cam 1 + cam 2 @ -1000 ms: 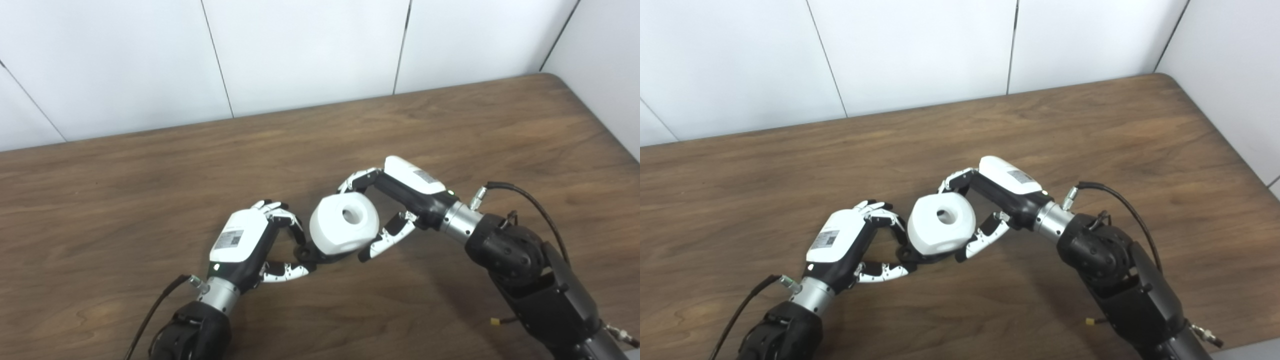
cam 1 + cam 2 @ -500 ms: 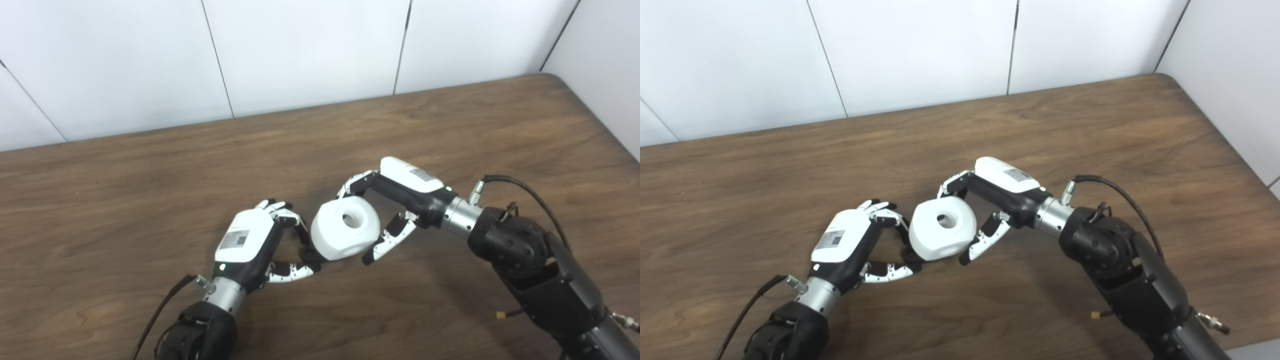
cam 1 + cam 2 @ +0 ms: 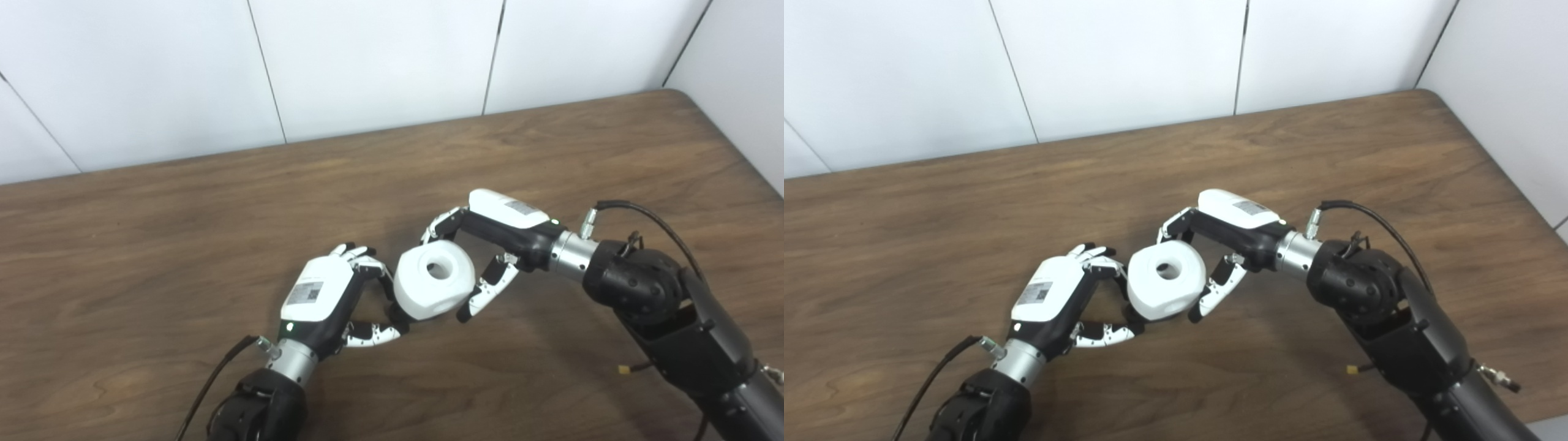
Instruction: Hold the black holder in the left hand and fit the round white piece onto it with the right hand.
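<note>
The round white piece (image 3: 435, 280), with a hole in its top face, sits low over the table between my two hands. My right hand (image 3: 490, 245) is shut on it, fingers behind and thumb in front. Only a small dark part of the black holder (image 3: 398, 315) shows under the piece's left side. My left hand (image 3: 334, 300) is shut on the black holder, its fingers and thumb curled around that dark part. In the right eye view the white piece (image 3: 1167, 278) covers most of the holder.
A brown wooden table (image 3: 184, 214) carries the work, with white wall panels behind it. The table's right edge (image 3: 753, 165) runs close to the right arm. A black cable (image 3: 643, 214) loops off the right wrist.
Both hands have shifted a little to the right together, with the white piece and the holder. The piece now sits flatter, its hole facing more upward.
</note>
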Available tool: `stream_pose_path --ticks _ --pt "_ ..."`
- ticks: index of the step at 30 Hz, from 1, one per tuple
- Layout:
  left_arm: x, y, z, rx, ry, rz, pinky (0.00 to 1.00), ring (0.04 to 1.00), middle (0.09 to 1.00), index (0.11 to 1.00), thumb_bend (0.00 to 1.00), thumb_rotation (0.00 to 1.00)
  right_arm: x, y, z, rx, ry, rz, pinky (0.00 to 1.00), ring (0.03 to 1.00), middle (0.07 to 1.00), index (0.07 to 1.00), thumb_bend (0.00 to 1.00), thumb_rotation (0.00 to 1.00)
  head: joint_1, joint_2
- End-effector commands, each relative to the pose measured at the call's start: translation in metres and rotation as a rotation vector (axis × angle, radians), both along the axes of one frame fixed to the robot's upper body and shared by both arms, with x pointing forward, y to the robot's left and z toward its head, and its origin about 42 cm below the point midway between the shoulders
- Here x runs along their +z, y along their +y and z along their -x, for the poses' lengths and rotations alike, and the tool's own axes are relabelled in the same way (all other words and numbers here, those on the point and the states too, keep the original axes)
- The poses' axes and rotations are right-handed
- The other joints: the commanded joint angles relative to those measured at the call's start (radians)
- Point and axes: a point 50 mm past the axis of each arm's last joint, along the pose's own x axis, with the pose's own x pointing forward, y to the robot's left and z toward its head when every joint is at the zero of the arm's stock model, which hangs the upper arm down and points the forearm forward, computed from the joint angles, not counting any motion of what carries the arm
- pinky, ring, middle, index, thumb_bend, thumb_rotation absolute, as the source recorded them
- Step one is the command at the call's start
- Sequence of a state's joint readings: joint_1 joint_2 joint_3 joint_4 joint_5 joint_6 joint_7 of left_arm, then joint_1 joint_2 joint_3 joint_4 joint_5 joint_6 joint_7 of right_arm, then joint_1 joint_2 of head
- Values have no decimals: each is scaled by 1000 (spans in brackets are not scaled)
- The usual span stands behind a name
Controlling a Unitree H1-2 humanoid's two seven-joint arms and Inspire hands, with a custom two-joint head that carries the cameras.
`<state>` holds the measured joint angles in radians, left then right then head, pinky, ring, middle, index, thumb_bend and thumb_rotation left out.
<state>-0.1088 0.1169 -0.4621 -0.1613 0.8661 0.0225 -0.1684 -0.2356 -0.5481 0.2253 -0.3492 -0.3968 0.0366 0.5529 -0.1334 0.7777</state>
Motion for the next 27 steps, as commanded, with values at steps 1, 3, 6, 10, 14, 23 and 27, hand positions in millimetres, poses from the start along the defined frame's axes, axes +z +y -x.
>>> stream_pose_path --ticks 1,3,6,10,14,23,27 --pt "13 -5 -4 -10 -57 26 960 879 708 488 522 75 26 -4 -7 21 -83 23 632 713 668 482 520 131 -5 -1" --pt "13 -7 -4 -11 -57 28 960 881 710 488 522 75 31 -5 -9 25 -91 35 635 711 666 481 520 132 -8 -2" --pt "13 -10 -5 -12 -55 36 962 881 709 488 522 75 36 -8 -10 30 -99 52 632 708 664 481 520 132 -8 -3" --pt "13 -12 -5 -10 -54 42 964 883 710 488 522 76 42 -10 -11 41 -116 75 628 700 661 481 521 132 -8 -2" --pt "13 -13 -4 -9 -51 48 963 882 708 488 522 76 45 -11 -12 44 -124 83 619 697 661 481 521 131 -9 -3" --pt "14 -13 -5 -4 -50 62 967 881 709 488 522 75 44 -11 -10 51 -118 85 611 694 661 481 521 131 -8 3" --pt "15 -11 -4 -2 -55 63 965 880 708 488 522 75 38 -11 -7 52 -96 70 617 699 661 481 520 131 -1 14"
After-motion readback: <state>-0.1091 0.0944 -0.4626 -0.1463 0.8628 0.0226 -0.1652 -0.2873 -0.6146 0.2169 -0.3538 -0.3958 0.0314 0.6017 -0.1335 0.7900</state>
